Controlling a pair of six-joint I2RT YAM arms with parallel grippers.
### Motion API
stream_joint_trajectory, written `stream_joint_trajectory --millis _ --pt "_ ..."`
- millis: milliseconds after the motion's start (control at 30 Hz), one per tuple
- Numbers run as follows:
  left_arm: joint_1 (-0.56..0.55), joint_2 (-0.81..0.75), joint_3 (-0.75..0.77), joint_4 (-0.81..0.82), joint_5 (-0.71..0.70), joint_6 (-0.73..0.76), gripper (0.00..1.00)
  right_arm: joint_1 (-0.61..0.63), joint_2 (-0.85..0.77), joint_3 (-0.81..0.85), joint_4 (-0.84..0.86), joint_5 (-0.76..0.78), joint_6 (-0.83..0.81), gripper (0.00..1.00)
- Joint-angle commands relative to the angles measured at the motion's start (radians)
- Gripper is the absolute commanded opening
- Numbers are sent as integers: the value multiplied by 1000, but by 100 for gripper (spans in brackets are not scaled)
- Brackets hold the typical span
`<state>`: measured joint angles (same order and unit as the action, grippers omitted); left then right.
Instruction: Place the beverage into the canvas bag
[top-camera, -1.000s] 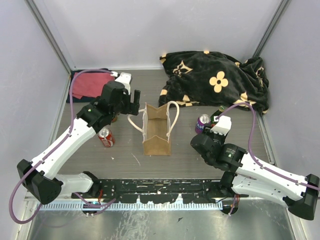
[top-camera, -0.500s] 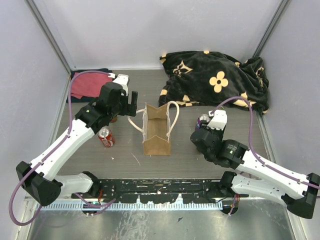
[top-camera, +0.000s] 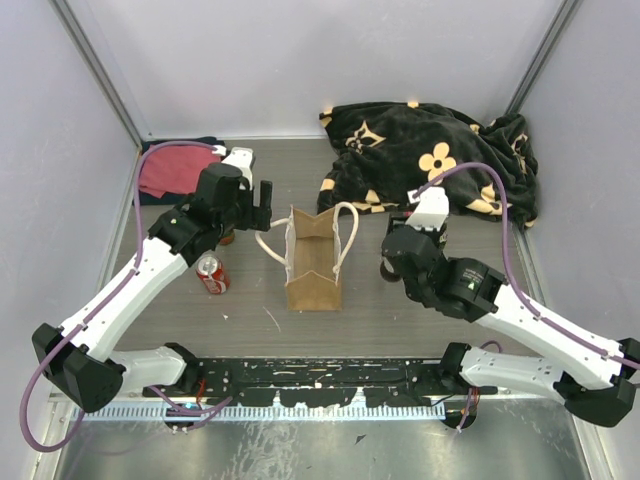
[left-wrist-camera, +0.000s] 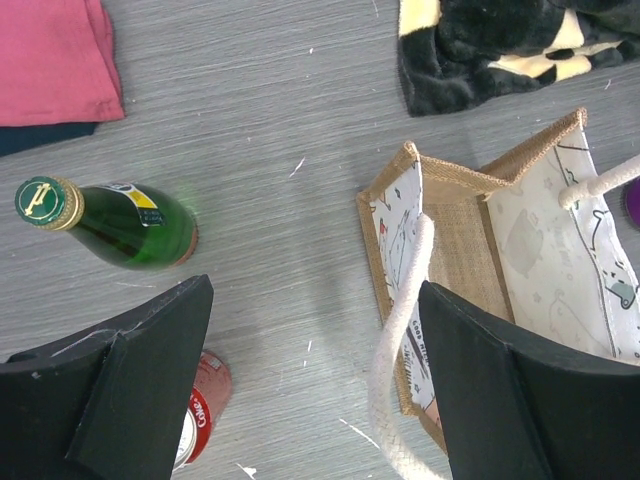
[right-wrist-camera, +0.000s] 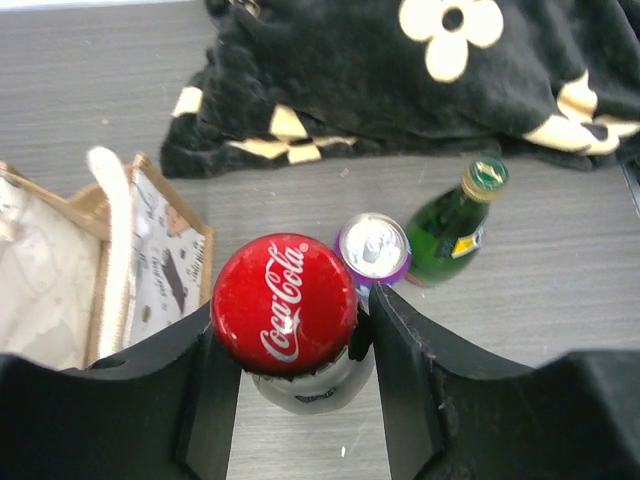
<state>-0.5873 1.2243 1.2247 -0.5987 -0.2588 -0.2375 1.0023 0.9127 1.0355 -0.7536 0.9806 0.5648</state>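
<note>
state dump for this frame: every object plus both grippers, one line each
canvas bag: upright, open, nothing seen inside
cola bottle: capped, gripped, outside the canvas bag
right gripper: shut on cola bottle
left gripper: open, empty, over canvas bag's left handle
purple can: upright, free
left green bottle: upright, capped
right green bottle: upright, capped
red can: on table, free
blanket: crumpled
red cloth: folded flat

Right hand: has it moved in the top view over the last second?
Yes. The right hand, shut on the Coca-Cola bottle, has moved up-frame toward the black blanket and slightly closer to the canvas bag.
</note>
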Motion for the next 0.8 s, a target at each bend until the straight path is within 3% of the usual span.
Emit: stream_joint_trajectory --millis 0,400,767 --pt "14 -16 8 -22 14 -13 91 4 22 181 242 41 -130 1" --pt "30 -17 3 -33 34 -34 92 4 242 477 559 -31 -505 1" --pt "34 -16 19 -50 44 -37 92 4 443 681 683 -168 -607 1"
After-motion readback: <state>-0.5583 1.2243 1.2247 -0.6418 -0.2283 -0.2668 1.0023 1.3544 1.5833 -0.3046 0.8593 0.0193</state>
